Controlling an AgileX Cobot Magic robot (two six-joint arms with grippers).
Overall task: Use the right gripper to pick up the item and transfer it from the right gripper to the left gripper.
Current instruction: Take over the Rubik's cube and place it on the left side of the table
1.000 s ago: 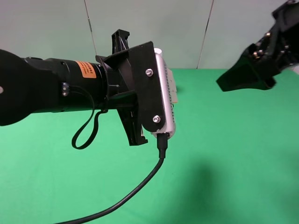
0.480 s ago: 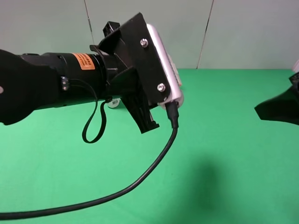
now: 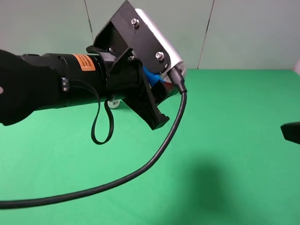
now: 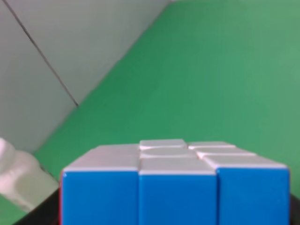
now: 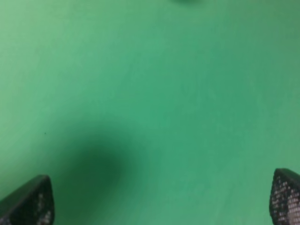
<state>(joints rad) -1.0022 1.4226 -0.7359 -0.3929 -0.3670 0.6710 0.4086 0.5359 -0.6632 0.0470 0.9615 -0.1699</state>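
The item (image 4: 176,187), a small puzzle cube with a blue face toward the lens and a white face on top, fills the lower part of the left wrist view. In the exterior high view only a blue sliver of the item (image 3: 151,77) shows between the black jaws of my left gripper (image 3: 153,93), which is shut on it high above the green table (image 3: 225,140). My right gripper (image 5: 157,199) is open over bare green cloth, its two fingertips (image 5: 28,204) wide apart with nothing between them. Only a black tip of the right gripper (image 3: 292,132) shows at the right edge of the exterior high view.
A black cable (image 3: 154,157) loops from the left wrist module down across the table to the left. A white bottle (image 4: 14,176) stands near the back wall, mostly hidden behind the left arm (image 3: 47,86). A grey wall (image 3: 243,33) closes the far side.
The left wrist has rolled, tipping its black plate upward and exposing the cube's blue face. The right gripper has dropped and pulled away to the right edge.
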